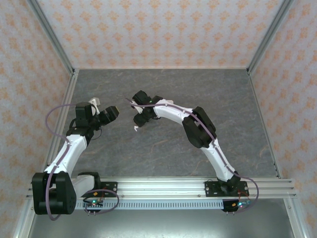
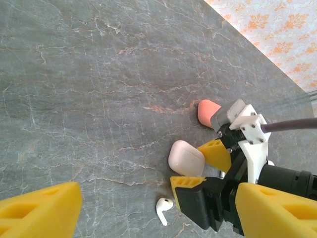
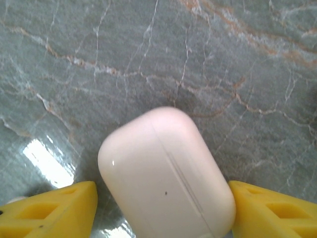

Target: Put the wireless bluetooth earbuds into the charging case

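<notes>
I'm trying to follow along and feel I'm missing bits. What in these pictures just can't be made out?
- Right wrist view: the bottom edge cuts off the white case, so whether the right gripper squeezes it is unclear.
- Left wrist view: the right gripper hides part of the pink case.
- Top view: the white earbud is too small for detail.
- The white case's shut lid hides its contents.

A white pillow-shaped case (image 3: 166, 181) is seen closed and laid flat. A white stemmed earbud (image 2: 164, 209) is laid near it, and a salmon-pink case (image 2: 208, 111), partly hidden, is seen beyond.
</notes>
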`<state>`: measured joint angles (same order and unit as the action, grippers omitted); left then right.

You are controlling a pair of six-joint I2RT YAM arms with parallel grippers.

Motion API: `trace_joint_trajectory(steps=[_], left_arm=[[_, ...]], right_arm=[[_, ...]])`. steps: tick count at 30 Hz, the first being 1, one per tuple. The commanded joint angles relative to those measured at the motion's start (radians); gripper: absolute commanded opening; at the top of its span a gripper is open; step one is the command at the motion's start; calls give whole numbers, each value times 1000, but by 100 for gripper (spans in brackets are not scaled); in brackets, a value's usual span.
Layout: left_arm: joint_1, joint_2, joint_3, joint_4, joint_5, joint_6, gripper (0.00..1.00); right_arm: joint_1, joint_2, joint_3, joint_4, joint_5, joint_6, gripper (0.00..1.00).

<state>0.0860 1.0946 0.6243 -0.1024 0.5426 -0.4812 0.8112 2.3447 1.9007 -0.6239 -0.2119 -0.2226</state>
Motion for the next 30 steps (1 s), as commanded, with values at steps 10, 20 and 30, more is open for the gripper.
trace_joint_trajectory(steps=[10,20,30], left_arm=[[9,-20,-7,-15,18,-1,82],[8,-18,23,-8,149,29,79],[-128,-38,136,-9,403,92,75]], right_arm=[[9,-30,-46,-49,3,-9,44],[9,-299,-303,200,61,-24,39],[9,-816,-783,463,8,-62,39]])
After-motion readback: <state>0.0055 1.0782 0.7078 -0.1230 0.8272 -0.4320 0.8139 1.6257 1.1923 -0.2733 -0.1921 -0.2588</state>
